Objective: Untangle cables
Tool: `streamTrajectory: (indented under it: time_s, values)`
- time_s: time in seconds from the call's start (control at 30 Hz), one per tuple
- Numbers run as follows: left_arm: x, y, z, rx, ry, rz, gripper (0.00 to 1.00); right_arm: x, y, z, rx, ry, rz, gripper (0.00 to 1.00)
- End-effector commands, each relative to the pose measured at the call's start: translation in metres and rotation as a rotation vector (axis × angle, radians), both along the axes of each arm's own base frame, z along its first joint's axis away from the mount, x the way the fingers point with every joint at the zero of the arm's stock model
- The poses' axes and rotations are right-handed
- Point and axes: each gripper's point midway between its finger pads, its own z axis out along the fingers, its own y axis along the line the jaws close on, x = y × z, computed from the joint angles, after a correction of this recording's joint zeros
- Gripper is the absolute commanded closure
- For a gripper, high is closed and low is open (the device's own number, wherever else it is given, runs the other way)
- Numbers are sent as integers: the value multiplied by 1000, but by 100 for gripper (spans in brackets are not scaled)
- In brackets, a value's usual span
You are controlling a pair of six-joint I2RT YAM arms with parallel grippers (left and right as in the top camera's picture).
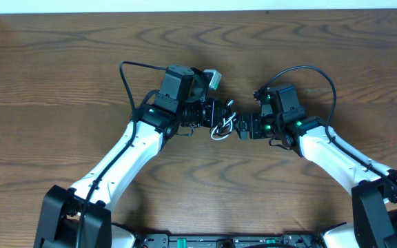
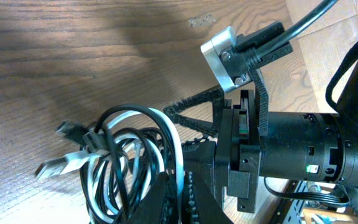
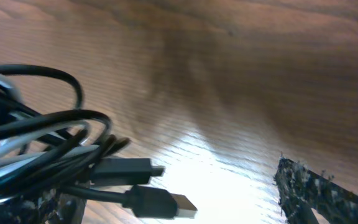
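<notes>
The cables (image 1: 220, 127) sit at mid-table, between the two wrists, as one small knot of black and white loops. In the left wrist view the cables (image 2: 129, 155) show black turns wound over and through white ones, with a silver-tipped plug (image 2: 58, 165) poking out to the side. We cannot tell how many cords there are.

The left gripper (image 1: 214, 118) is pressed together on the bundle: the strands run down between its textured fingers (image 2: 165, 194), pinched there.

The right gripper (image 1: 242, 128) is spread wide and holds nothing. From its own camera we see one ribbed finger (image 3: 309, 186) well off to the side, with the loops and a black plug (image 3: 160, 203) lying toward the opposite side. Whether that plug touches the far finger, we cannot say.

Around them is only the bare wooden table (image 1: 60, 62).

Progress, as we judge it: early. No cord lies free of the others and no loop has been drawn out. One end is anchored; the pulling apart is not yet done.
</notes>
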Motion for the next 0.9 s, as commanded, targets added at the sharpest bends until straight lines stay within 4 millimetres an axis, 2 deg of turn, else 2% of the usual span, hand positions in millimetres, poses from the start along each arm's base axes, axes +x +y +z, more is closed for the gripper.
streamTrajectory:
  time_s: [0.0, 0.13, 0.33, 0.43, 0.5, 0.63, 0.87]
  values:
    - [1, 2, 2, 11, 20, 32, 92, 1, 12, 8, 44, -18, 46, 8]
    - [1, 21, -20, 130, 62, 111, 93, 3, 13, 9, 49, -28, 47, 7]
    - [-4, 25, -25, 152, 89, 115, 92, 3, 15, 11, 59, -31, 54, 5]
    - [-2, 29, -31, 179, 86, 126, 53, 3, 14, 11, 55, -32, 51, 5]
    - [-1, 38, -41, 235, 95, 161, 38, 3, 14, 10, 55, -32, 51, 5]
    - [-4, 66, -70, 399, 146, 235, 32, 3, 14, 10, 55, -31, 51, 6]
    - [-9, 75, -102, 493, 197, 207, 32, 3, 14, 10, 55, -32, 51, 6]
